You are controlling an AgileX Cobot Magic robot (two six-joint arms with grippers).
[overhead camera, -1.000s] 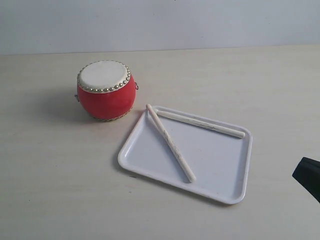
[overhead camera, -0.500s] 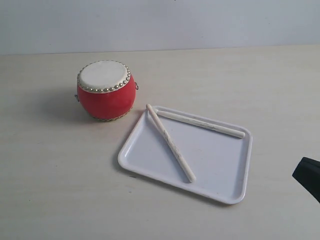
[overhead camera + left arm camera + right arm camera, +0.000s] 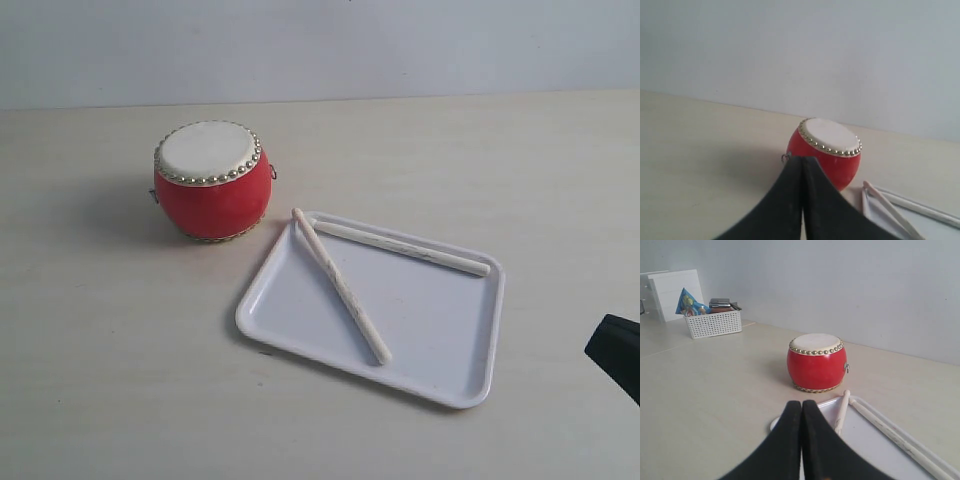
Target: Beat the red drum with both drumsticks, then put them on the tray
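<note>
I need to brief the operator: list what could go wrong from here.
1. The diagonal drumstick rests one end on the rim of the tray beside the red drum; a nudge might roll it off.
2. That end nearly meets the other drumstick, so a grasp there may catch both.
3. The left hand and right hand are shut; reaching in shut would push the sticks.

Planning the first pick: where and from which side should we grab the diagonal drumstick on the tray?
Mid-shaft, from above, jaws across its axis. The diagonal drumstick lies low in the tray, one tip over the rim near the red drum; mid-length looks clear of the rim and the other drumstick.
</note>
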